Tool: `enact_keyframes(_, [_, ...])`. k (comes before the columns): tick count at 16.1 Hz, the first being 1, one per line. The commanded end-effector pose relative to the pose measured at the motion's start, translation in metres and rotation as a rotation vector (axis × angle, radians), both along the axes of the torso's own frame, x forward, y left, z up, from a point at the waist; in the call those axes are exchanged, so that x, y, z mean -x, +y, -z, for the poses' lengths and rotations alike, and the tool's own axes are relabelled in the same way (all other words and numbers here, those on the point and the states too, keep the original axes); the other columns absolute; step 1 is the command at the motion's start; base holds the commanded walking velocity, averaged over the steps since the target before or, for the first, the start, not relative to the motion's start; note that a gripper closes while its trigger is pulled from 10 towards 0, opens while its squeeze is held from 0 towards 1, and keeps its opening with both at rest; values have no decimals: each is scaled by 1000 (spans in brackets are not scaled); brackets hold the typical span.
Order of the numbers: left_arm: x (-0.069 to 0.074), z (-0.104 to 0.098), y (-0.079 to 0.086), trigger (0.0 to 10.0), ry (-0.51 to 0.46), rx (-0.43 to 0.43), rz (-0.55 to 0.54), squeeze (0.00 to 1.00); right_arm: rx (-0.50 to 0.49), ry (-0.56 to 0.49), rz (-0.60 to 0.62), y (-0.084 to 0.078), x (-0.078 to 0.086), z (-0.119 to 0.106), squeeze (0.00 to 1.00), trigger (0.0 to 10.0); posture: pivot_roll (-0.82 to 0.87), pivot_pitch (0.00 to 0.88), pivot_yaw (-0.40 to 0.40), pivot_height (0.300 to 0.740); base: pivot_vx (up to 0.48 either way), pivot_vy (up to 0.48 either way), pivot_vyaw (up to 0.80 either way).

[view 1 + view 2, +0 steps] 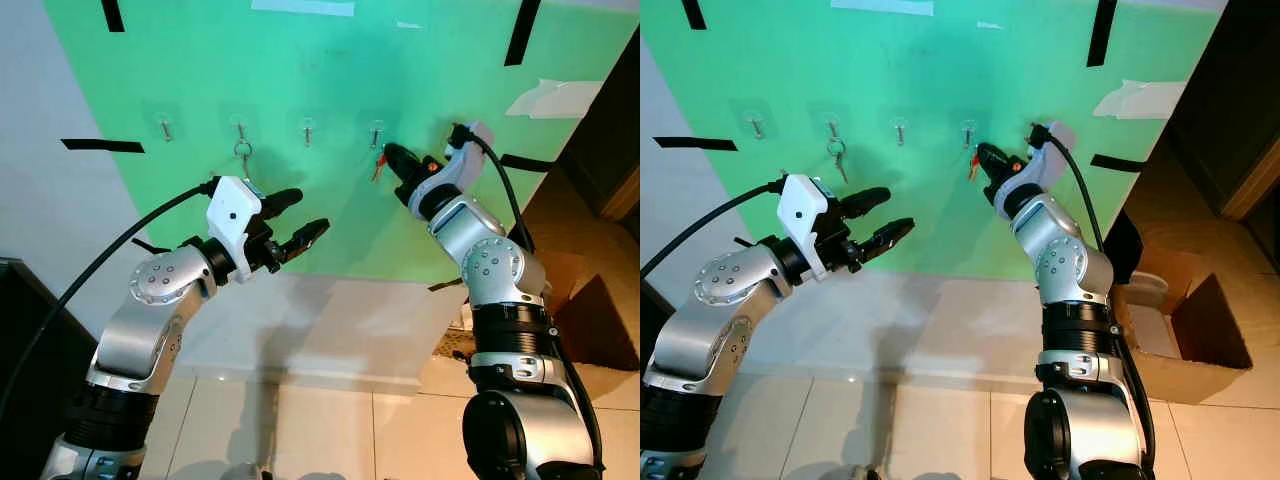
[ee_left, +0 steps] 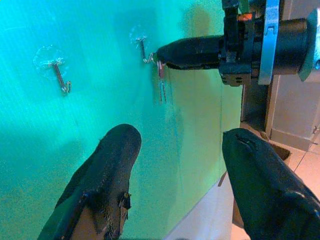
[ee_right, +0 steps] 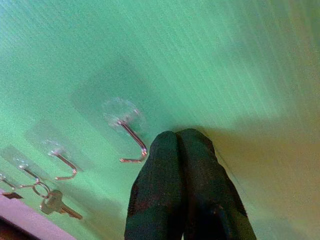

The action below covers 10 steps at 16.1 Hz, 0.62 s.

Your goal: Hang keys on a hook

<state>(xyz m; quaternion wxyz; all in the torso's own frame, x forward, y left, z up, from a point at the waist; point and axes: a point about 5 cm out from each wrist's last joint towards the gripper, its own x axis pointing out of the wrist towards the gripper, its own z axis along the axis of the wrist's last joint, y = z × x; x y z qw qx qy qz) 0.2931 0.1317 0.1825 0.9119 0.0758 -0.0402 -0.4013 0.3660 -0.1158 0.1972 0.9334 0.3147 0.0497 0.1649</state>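
- Left eye view: right pincer (image 1: 385, 152) raised to the green board (image 1: 330, 220), tips at the fourth hook (image 1: 376, 133), a small reddish key (image 1: 377, 168) dangling just beneath. Another key ring (image 1: 243, 152) hanging on the second hook (image 1: 239, 128).
- Right eye view: left pincer (image 1: 887, 215) spread open, empty, near the board.
- Left wrist view: open fingers (image 2: 100, 180) apart, facing the right pincer.
- Right wrist view: fingers pressed together just beside the hook; grip on the key hidden.

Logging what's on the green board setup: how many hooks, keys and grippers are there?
Metal hooks on clear pads: 4
Keys, silver key on a ring and reddish key: 2
Black-fingered grippers, left gripper and right gripper: 2
Total: 8
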Motion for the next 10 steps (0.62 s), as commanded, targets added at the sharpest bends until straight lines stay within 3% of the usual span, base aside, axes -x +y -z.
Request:
enact_keyframes(1, [-2,-1,0,10000,0,-5,-2,0,-13,-23,15,-3,1,-9,0,10000,3,0,4,740,0,0,0])
enact_keyframes(10, [-2,0,-2,10000,7,-13,13,0,-6,-20,14,1,1,-13,0,10000,-3,0,11,740,0,0,0])
